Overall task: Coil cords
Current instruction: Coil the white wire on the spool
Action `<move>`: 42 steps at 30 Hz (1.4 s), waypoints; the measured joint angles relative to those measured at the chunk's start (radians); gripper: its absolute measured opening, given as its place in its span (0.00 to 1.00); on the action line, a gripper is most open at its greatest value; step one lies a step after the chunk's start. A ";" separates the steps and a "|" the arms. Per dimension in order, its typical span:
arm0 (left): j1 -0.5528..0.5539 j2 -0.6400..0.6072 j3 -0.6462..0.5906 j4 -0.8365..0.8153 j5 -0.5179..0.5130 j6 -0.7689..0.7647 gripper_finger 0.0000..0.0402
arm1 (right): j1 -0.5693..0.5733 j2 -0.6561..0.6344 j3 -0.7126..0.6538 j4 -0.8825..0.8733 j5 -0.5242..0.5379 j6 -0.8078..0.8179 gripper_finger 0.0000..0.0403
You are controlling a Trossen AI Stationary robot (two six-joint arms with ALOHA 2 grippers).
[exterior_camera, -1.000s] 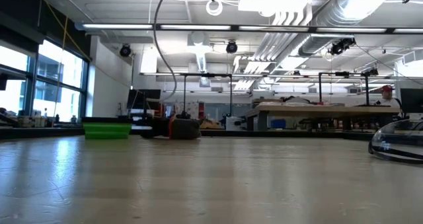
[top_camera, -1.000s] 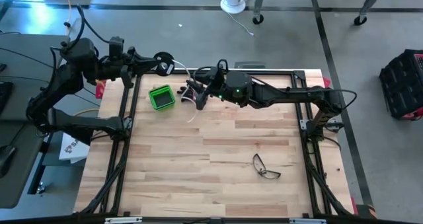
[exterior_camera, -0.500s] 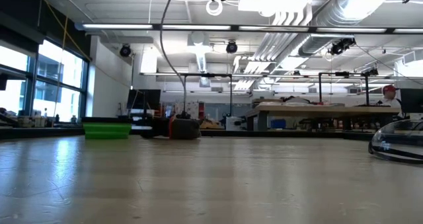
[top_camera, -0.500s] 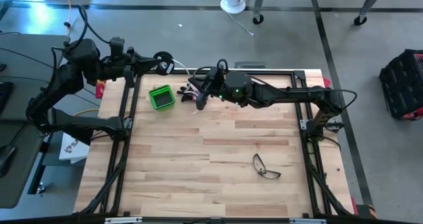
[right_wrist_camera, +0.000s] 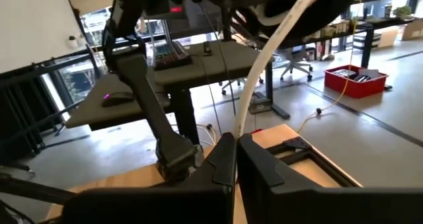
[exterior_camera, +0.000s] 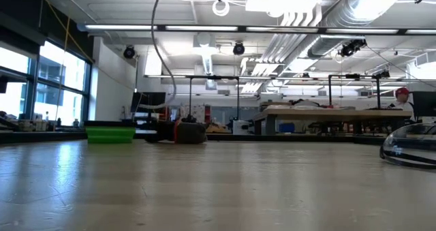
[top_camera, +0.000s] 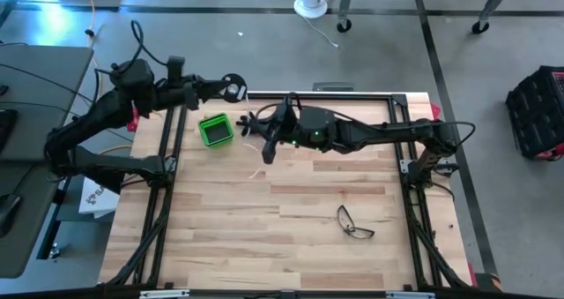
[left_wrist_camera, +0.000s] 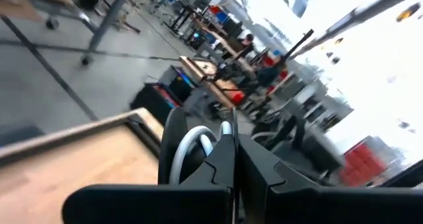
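In the high view, the black reel (top_camera: 233, 88) hangs past the table's far left corner with my left gripper (top_camera: 225, 87) shut on it. In the left wrist view the reel (left_wrist_camera: 187, 151) shows white cord wound on it. The white cord (right_wrist_camera: 264, 65) runs from the reel to my right gripper (top_camera: 267, 147), which is shut on it above the table's far middle. The cord's loose tail (top_camera: 256, 170) reaches the wood below that gripper. My left gripper holds the reel at its rim (left_wrist_camera: 215, 148) between its shut fingers, coming level from the table's left. The fingers hide the exact spot. The reel is lifted clear of the table. My right gripper pinches a single strand of the cord (right_wrist_camera: 242, 133) between its two fingertips, coming from the table's right and nearly level. From the fingers the cord rises in a gentle curve to the reel, and the tail hangs below them.
A small green box (top_camera: 215, 129) stands on the table's far left, close to both grippers. A pair of eyeglasses (top_camera: 354, 224) lies toward the near right. Black frame rails (top_camera: 167, 158) run along the table's sides.
My left gripper has carried the reel a little toward the table's right and near side. My right gripper has shut on the cord and dropped slightly toward the near edge. The cord's tail now trails farther down the wood.
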 joint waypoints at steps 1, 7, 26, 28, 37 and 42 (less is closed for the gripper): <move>0.000 0.003 -0.005 0.018 0.011 -0.036 0.00 | 0.002 0.001 0.000 0.005 -0.001 0.000 0.00; -0.039 0.038 -0.007 0.031 0.034 -0.143 0.00 | 0.006 0.002 0.000 0.103 -0.069 0.000 0.00; -0.126 0.093 -0.007 0.153 0.082 -0.362 0.00 | 0.013 0.049 0.000 0.232 -0.080 0.029 0.00; -0.134 0.093 -0.007 0.154 0.081 -0.367 0.00 | 0.015 0.052 0.000 0.250 -0.083 0.029 0.00; -0.122 0.093 -0.007 0.146 0.057 -0.327 0.00 | 0.016 0.089 0.000 0.323 -0.132 0.054 0.00; -0.120 0.090 -0.007 0.155 0.068 -0.344 0.00 | 0.014 0.089 0.000 0.359 -0.121 0.047 0.00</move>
